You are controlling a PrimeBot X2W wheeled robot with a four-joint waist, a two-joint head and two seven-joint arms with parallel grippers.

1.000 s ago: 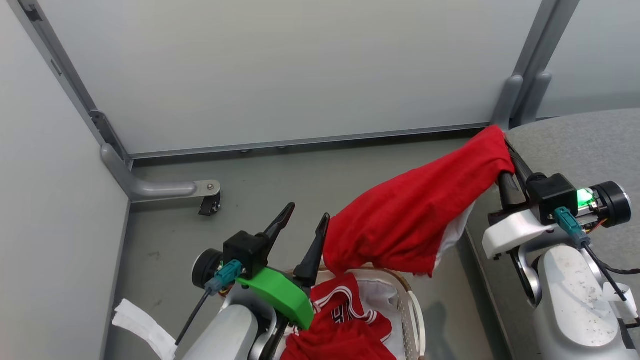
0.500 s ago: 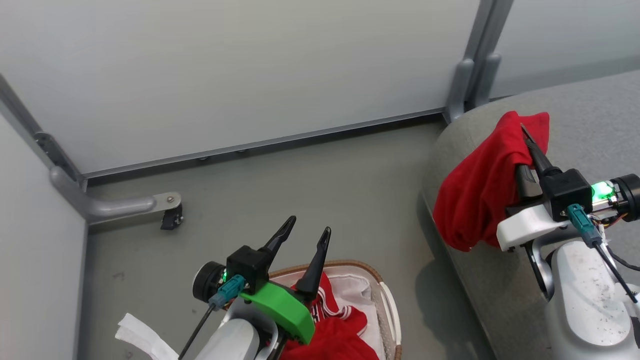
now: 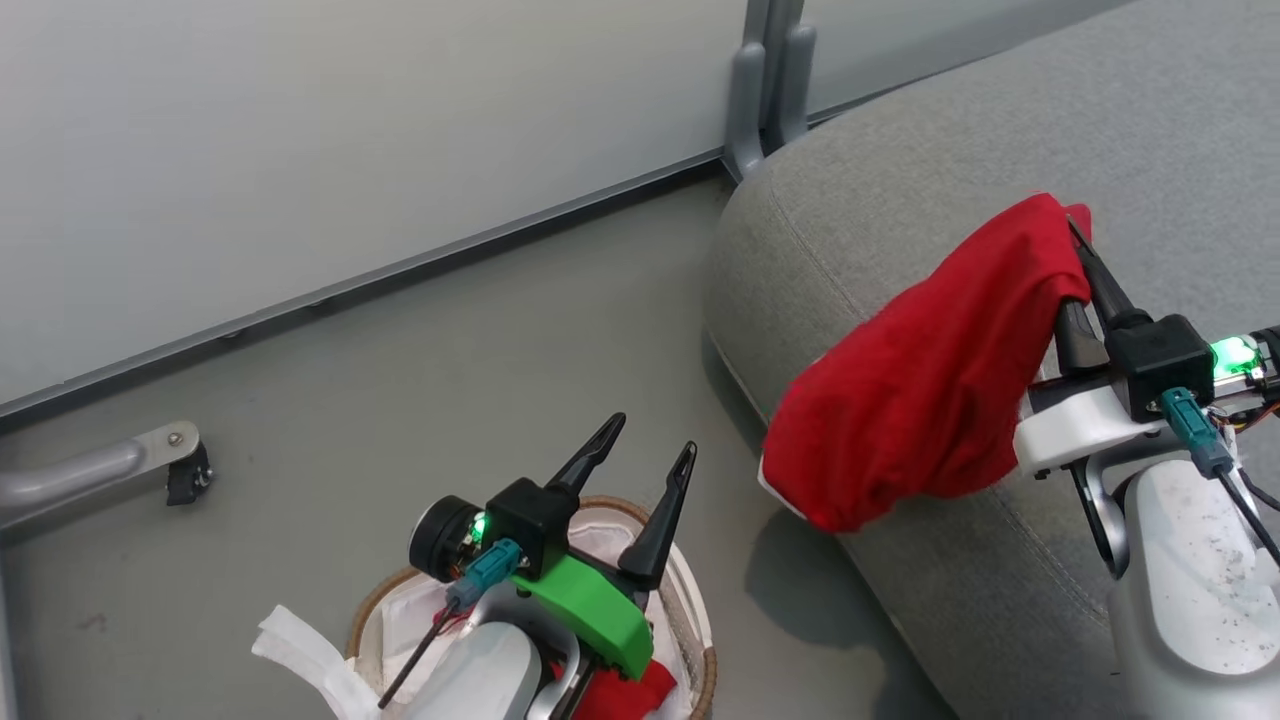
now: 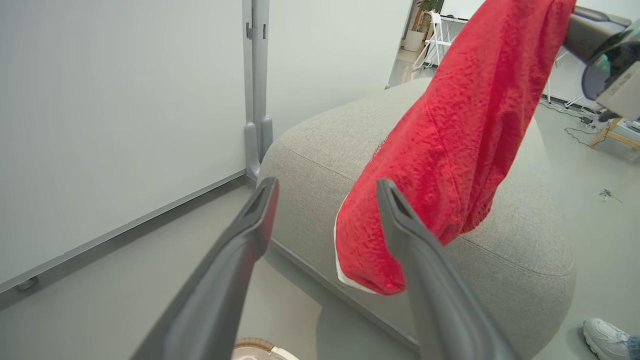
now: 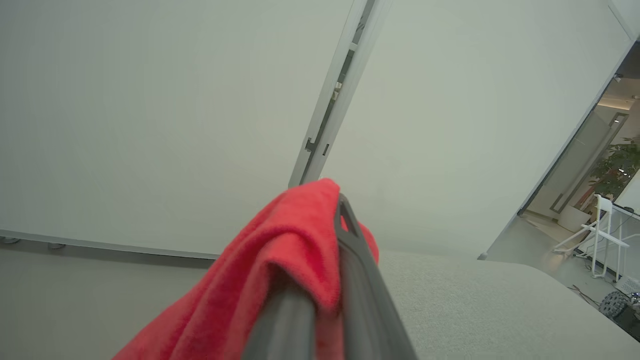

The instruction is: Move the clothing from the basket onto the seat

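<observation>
At the near edge, the laundry basket (image 3: 703,640) is seen on the grey floor (image 3: 450,360), brown woven rim and white liner (image 3: 600,530) visible. A second red garment (image 3: 612,697) is seen inside it, mostly hidden by the left arm. The left gripper (image 3: 650,437) is held above the basket, fingers spread apart, nothing between them.

To the right, the right gripper (image 3: 1080,260) is raised over the sofa seat cushion (image 3: 900,180), fingers clamped together on a red sports garment (image 3: 920,400). The garment is draped over the fingers and hangs down to the left, over the cushion's near-left rounded corner. A white edge is seen at its lowest hem. Its lower end is past the cushion's edge, above the floor, where a shadow is cast. Contact between garment and cushion cannot be told.

In the left wrist view, a light shoe (image 4: 605,337) is seen on the floor at the cushion's right side.

Farther back, a caster foot (image 3: 185,475) on a grey bracket is seen at left. Pale wall panels (image 3: 350,130) are joined by a grey post (image 3: 765,80) just behind the cushion's far-left corner.
</observation>
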